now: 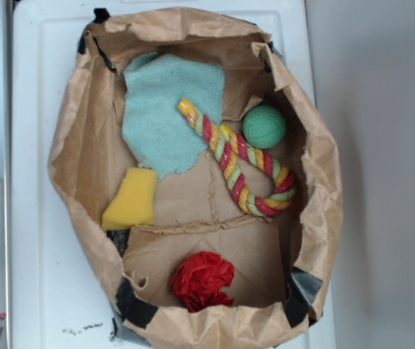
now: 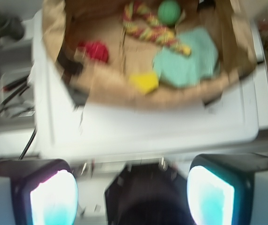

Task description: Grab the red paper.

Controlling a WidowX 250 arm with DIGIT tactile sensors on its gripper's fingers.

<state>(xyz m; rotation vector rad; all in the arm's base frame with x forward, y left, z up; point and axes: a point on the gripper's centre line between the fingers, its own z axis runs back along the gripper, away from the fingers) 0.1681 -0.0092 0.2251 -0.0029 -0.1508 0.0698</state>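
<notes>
My gripper point(image 2: 131, 187) hangs spread and empty at the bottom of the wrist view, well short of the paper bag point(image 1: 316, 182). The red paper point(image 1: 202, 281) sits low-centre inside it.

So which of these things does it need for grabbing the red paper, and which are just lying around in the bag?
For the job:
red paper
gripper, open, not yet at the bag

Just lying about:
green ball
rope toy
yellow sponge
teal cloth
paper bag holding them all
</notes>
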